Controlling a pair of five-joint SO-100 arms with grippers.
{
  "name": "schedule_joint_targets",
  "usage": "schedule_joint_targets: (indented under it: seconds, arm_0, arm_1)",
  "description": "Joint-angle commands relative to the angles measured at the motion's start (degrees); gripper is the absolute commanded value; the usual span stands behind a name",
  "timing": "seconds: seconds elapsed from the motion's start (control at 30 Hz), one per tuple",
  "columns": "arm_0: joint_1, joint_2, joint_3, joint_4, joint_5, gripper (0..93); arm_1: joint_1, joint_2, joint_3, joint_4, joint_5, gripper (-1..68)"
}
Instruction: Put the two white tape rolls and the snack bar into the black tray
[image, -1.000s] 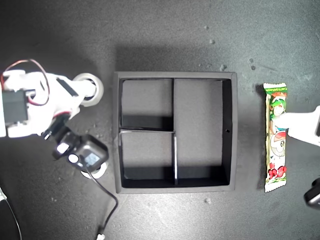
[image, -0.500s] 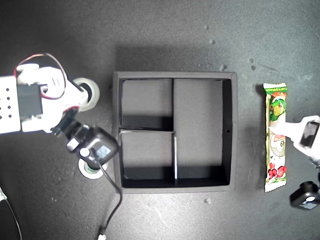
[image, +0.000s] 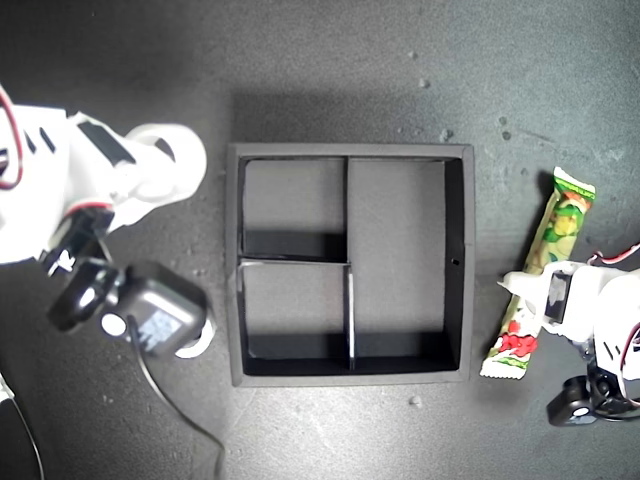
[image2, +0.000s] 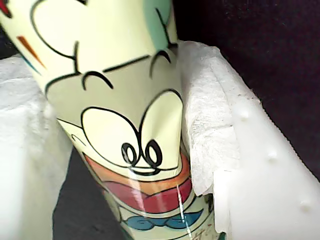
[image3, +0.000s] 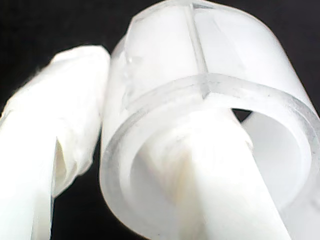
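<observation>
Snack bar (image: 541, 277) lay tilted on the dark surface (image: 330, 70), just beside the black tray (image: 458, 265) at the exterior view's right. My first end effector (image: 530, 300) was clamped on the bar's middle, and in the first wrist view its white pads (image2: 210, 135) pressed the wrapper from both sides. My second end effector (image3: 150, 165) had one finger (image3: 225, 190) poked through the hole of a white tape roll (image: 170, 165), with the other finger outside the roll's wall, so it was gripping that roll, near the tray at the exterior view's left.

I think both arms were at the picking-up step. All three tray spaces had nothing in them. Next, each arm needs to lift its thing and carry it over the tray wall. The long bar fits only the long space, so it must be turned straight first.

Most of the other tape roll (image: 195, 343) hid under the second arm's camera. I could not tell if the bar was off the surface yet.
</observation>
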Motion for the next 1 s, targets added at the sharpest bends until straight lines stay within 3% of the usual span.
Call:
schedule_joint_targets:
  seconds: [0.0, 0.13, 0.27, 0.47, 0.57, 0.83, 0.97]
  arm_0:
    - [2.2, -3.6, -10.2, 1.58, 0.18, 0.0]
    - [5.54, -12.66, -17.31, 1.76, -0.62, 0.0]
    - [9.14, -25.31, -29.09, 3.78, -1.23, 0.0]
    - [12.48, -53.79, -68.38, 23.29, -1.49, 0.0]
    - [12.57, -63.46, -82.62, 27.95, -1.41, 0.0]
    - [9.93, -64.07, -76.03, 27.95, -4.22, 0.0]
    - [9.05, -61.7, -71.1, 27.95, -4.48, 0.0]
  arm_1:
    - [-1.58, -0.18, 0.62, -3.08, 1.93, 6.0]
    - [-3.52, -0.18, -2.81, 2.02, 2.46, 4.4]
    - [-5.45, -0.09, -14.59, 14.85, 0.18, 4.1]
    - [-6.59, -0.18, -37.53, 29.71, -8.79, 4.2]
    - [-5.98, -1.23, -45.88, 31.2, -13.45, 4.3]
    - [-0.53, -29.71, -84.9, 33.57, -22.32, 4.8]
    - [1.93, -34.8, -89.03, 32.96, -22.41, 4.5]
